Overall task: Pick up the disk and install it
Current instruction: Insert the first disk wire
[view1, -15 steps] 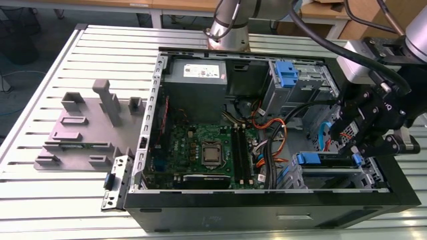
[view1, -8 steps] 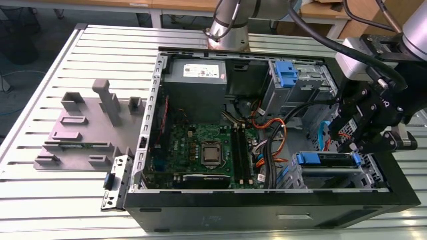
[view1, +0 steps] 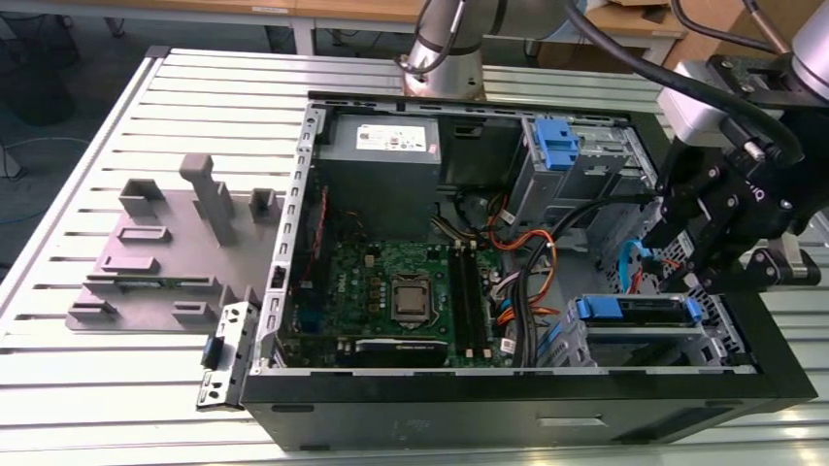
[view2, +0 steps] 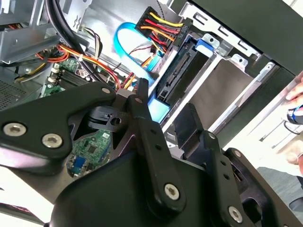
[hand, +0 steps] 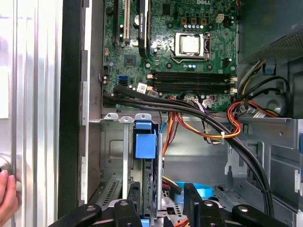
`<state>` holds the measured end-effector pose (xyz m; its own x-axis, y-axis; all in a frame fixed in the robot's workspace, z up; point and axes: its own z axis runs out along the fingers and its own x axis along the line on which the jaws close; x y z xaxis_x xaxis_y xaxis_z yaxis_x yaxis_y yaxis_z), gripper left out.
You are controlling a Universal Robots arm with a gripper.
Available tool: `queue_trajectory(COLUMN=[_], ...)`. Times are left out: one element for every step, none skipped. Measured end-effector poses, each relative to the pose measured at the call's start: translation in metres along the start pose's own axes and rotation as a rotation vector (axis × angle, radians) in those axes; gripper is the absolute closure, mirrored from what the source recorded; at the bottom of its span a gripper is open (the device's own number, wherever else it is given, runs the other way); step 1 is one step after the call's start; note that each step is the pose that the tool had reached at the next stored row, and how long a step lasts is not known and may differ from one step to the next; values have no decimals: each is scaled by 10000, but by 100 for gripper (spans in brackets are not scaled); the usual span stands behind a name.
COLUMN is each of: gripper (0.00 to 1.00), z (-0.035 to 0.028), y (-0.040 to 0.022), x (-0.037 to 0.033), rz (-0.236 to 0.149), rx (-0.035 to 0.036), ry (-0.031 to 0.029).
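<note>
disk [view1: 638, 309], silver w/ blue side rails, sits slotted in the drive cage [hand: 111, 142]. gripper [hand: 163, 193] fingers spread apart either side, not squeezing it.

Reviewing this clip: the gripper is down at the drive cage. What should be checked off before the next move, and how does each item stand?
1. Disk in the cage: ok. The disk stands in the drive cage, blue rail showing.
2. Disk fully seated: cannot tell.
3. Gripper lined up: ok. The gripper is at the disk, its fingers apart on either side in the first wrist view.
4. Cables clear: cannot tell. The black cable bundle runs close past the cage.
5. Person clear: not ok. A hand is just outside the case.
</note>
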<state>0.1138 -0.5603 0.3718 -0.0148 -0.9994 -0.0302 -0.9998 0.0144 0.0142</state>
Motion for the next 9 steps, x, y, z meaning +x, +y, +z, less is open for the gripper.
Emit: queue_trajectory(gripper=[51, 51, 51, 51, 51, 51, 51, 51, 51], z=[-2, -2, -3, -3, -2, -1, 1, 6, 10], y=[0, 0, 0, -3, -9, -17, -29, -43, -61], x=[0, -2, -4, -6, -10, -15, -21, -28, -35], rz=[0, 0, 0, 4, 16, 27, 37, 48, 59], rx=[0, 0, 0, 0, 0, 1, 1, 1, 1], ry=[-2, 0, 6, 7, 9, 11, 10, 8, 7])
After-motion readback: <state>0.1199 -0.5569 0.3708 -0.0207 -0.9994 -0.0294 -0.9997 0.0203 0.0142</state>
